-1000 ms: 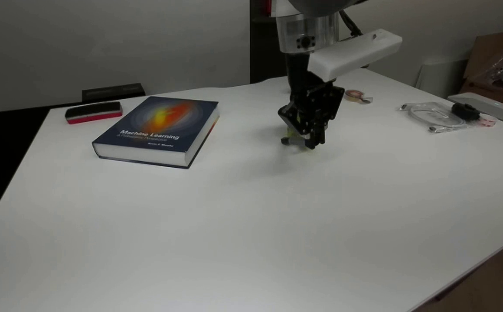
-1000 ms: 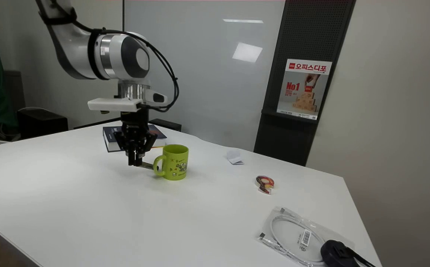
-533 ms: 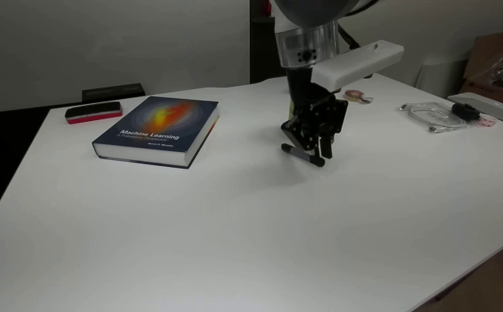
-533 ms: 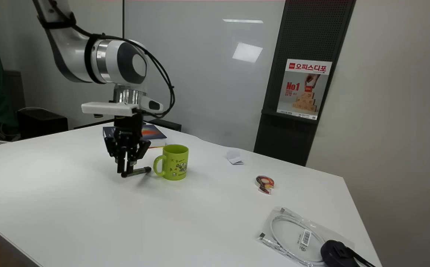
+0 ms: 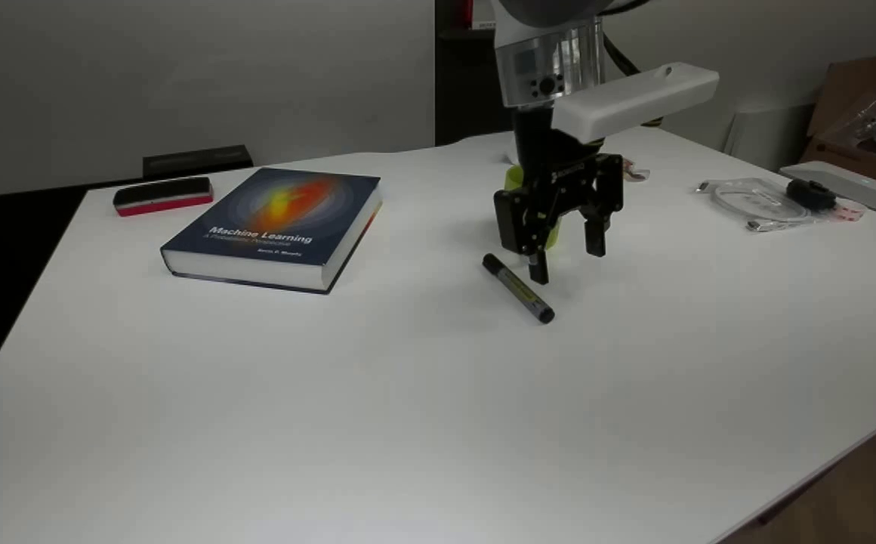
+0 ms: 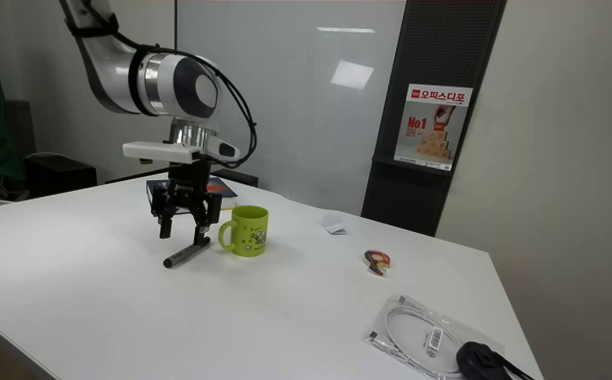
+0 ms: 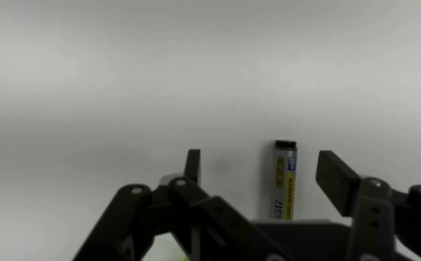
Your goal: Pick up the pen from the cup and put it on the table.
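A slim grey cylindrical marker pen [image 5: 518, 289], black at both ends, lies flat on the smooth white table [image 5: 408, 415], outside the lime-green cylindrical mug [image 6: 250, 232] with printed drawings on its side. The task looks all but done; what likely remains is to draw the black two-fingered tool [image 5: 567, 264] clear. Its fingers [image 7: 337, 181] stand wide apart, with nothing clamped between them.

That withdrawal turns on how the pen lies below the tool. In the wrist view it sits between the two fingers, nearer the one on that picture's right, its long axis square to the line along which they would close. Going straight up should leave it alone; a sideways start could brush it and, since it is round, probably set it rolling.

The wrist view alone brings out the lettering, "MARKER" included, but the tool's body hides the pen's other end; both exterior views show the two ends. In an exterior view a fingertip [image 6: 199, 236] overlaps the pen and seems to touch it, yet beside the fingertip [image 5: 538, 272] bare table shows between. The mug's handle is near the pen's end, apart from it.
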Controlling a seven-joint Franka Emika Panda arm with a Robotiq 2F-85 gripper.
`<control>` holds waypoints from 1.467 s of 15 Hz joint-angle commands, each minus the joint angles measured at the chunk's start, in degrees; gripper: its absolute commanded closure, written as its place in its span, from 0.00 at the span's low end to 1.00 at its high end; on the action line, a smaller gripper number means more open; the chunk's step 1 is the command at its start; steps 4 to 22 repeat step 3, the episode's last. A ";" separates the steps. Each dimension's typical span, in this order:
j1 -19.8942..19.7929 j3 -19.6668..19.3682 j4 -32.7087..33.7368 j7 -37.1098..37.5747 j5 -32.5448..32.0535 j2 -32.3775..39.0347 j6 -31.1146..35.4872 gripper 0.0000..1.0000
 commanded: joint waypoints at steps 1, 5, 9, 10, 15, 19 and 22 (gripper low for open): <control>-0.74 -0.15 -1.75 2.00 1.90 -4.53 -0.92 0.00; -0.84 -0.26 -2.29 2.32 2.25 -6.66 -1.11 0.00; -0.84 -0.26 -2.29 2.32 2.25 -6.66 -1.11 0.00; -0.84 -0.26 -2.29 2.32 2.25 -6.66 -1.11 0.00; -0.84 -0.26 -2.29 2.32 2.25 -6.66 -1.11 0.00; -0.84 -0.26 -2.29 2.32 2.25 -6.66 -1.11 0.00; -0.84 -0.26 -2.29 2.32 2.25 -6.66 -1.11 0.00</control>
